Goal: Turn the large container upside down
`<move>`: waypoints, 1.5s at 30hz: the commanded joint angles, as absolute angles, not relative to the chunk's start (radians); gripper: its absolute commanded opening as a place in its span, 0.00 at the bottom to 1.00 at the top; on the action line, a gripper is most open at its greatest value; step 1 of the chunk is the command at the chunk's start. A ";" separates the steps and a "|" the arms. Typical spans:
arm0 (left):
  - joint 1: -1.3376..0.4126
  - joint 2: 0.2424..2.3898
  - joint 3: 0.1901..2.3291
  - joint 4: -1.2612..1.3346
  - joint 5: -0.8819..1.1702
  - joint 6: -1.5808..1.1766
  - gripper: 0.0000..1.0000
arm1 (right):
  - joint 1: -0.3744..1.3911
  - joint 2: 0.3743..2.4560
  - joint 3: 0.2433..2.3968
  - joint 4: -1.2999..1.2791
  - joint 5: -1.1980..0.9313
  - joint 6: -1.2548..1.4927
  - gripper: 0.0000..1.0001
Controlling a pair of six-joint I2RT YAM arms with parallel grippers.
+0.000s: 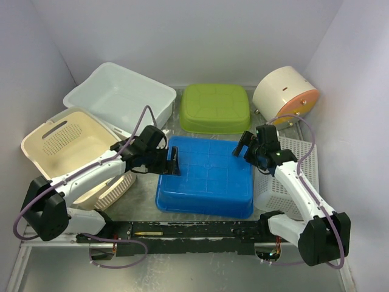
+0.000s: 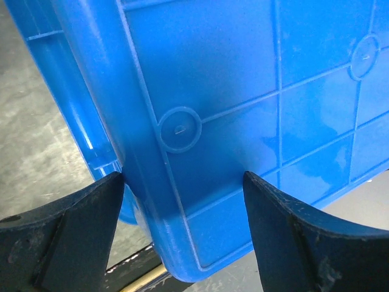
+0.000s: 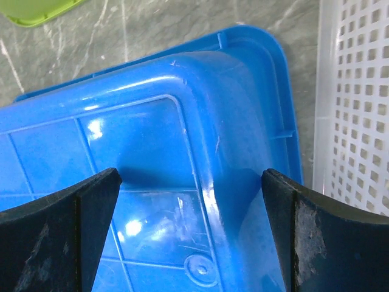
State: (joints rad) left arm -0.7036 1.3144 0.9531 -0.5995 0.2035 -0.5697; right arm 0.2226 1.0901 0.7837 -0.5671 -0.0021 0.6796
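Both pairs of jaws stand spread wide and grasp nothing. The left gripper (image 1: 172,162) straddles the left edge of the large blue rectangular plastic container (image 1: 209,176). One finger (image 2: 79,237) sits by the side wall and the other over the ribbed base. The right gripper (image 1: 243,145) hangs released over the container's far right corner, with a finger (image 3: 58,237) on each side of it.

The blue container lies bottom-up in the middle of the grey marbled table (image 1: 140,208). Its grid-ribbed base faces the camera and its rim is down, so its inside is hidden.

A white rectangular plastic tub (image 1: 121,94) sits mouth-up at the far left. In front of the tub is a cream perforated plastic basket (image 1: 70,143), tilted, with a ribbed cream piece (image 1: 118,190) showing under its near edge. A lime-green rounded plastic container (image 1: 216,108) lies bottom-up just beyond the blue one. A round cream drum with an orange end (image 1: 284,94) rests on its side in the far right corner.

A white perforated plastic basket (image 1: 306,152) stands just beside the blue container's right rim, with only a thin strip of table between them. A narrow gap separates the far rim from the green container. The near rim lies close to the dark rail (image 1: 200,231) at the table's front. On the left, the cream basket is near.
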 commanded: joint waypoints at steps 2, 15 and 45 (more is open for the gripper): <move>-0.817 1.371 0.948 -0.420 0.318 -0.629 0.85 | 0.239 1.092 0.824 -0.647 0.007 0.680 1.00; -0.870 1.403 0.986 -0.417 0.276 -0.637 0.85 | 0.241 0.989 0.849 -0.676 0.086 0.681 1.00; -0.444 1.378 1.596 -1.047 -0.329 -0.615 0.98 | 0.242 0.940 0.914 -0.352 0.095 0.701 1.00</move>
State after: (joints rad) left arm -0.6960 1.3457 1.5520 -0.9386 -0.3614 -0.7158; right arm 0.2375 0.9512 0.9443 -0.4690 0.0788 0.6586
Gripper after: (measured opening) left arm 0.978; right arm 0.999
